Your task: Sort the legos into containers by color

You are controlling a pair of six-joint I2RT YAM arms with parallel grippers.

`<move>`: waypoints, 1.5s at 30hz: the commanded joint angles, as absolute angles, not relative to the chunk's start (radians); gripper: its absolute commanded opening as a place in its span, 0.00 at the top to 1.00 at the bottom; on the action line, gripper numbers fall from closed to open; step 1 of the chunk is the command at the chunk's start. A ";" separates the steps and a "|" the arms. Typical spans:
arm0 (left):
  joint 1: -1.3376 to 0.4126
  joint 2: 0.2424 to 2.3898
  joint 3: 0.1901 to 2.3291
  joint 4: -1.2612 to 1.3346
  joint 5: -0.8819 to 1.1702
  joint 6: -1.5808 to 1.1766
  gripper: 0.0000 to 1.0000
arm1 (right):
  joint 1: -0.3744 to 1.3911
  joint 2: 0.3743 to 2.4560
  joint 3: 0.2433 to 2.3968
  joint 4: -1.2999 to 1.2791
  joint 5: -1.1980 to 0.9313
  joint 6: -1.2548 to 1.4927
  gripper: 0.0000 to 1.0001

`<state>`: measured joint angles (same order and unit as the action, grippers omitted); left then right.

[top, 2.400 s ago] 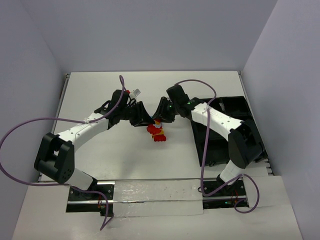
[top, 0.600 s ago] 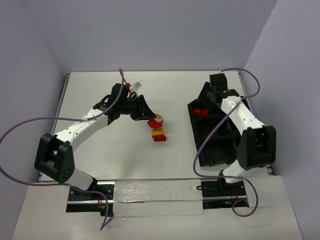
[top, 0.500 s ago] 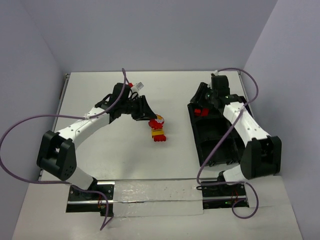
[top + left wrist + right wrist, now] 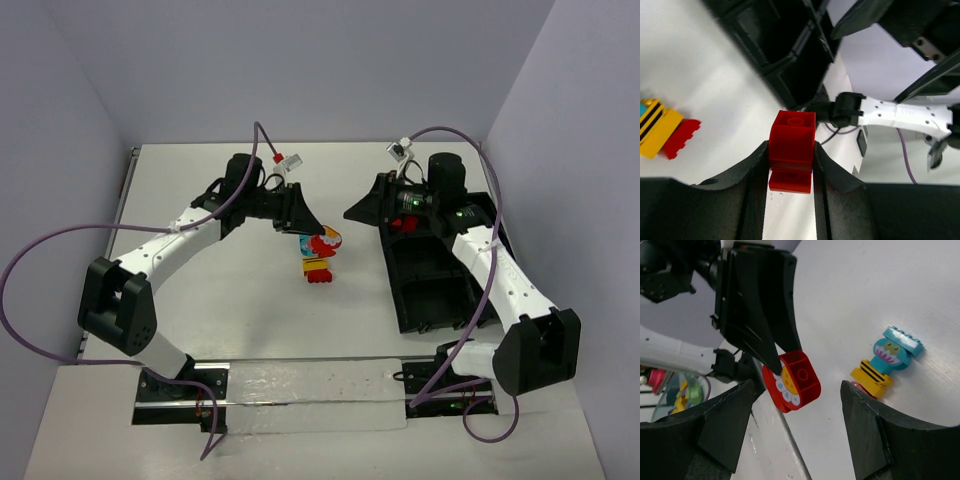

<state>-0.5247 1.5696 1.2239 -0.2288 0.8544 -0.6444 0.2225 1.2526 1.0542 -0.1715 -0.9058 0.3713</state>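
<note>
Left gripper is clamped on a red brick. A pad presses each side and the brick's end sticks out past the tips. From the right wrist its face shows a white and yellow flower.

Below those tips, toward the arm bases, a small pile sits on the table. It has a yellow striped piece, a red one and a cyan-topped one. The pile is well below the held brick; they don't touch.

Right gripper has its jaws apart with nothing between them. It points across at the left gripper's tips, near them with a gap, not touching.

Right behind the right gripper, at its wrist end, is the far-left corner of the black tray. The fingers are out past the rim, over bare table. Red bricks lie in the tray's far bin, just behind that gripper. The tray's long left edge runs back toward the right base.

Open room: bare table beyond both grippers out to the far edge, a wide bare stretch on the left gripper's outer side, and a bare strip between pile and tray.
</note>
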 commanded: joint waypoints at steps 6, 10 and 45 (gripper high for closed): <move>-0.523 1.539 1.306 -0.057 1.030 -0.660 1.00 | 0.260 1.246 1.108 -0.245 -1.045 0.284 0.20; -0.518 1.530 1.312 -0.019 1.049 -0.679 1.00 | 0.269 1.255 1.100 -0.235 -1.082 0.295 0.19; -0.495 1.492 1.317 0.028 1.077 -0.685 1.00 | 0.327 1.304 1.019 0.163 -1.230 0.600 0.51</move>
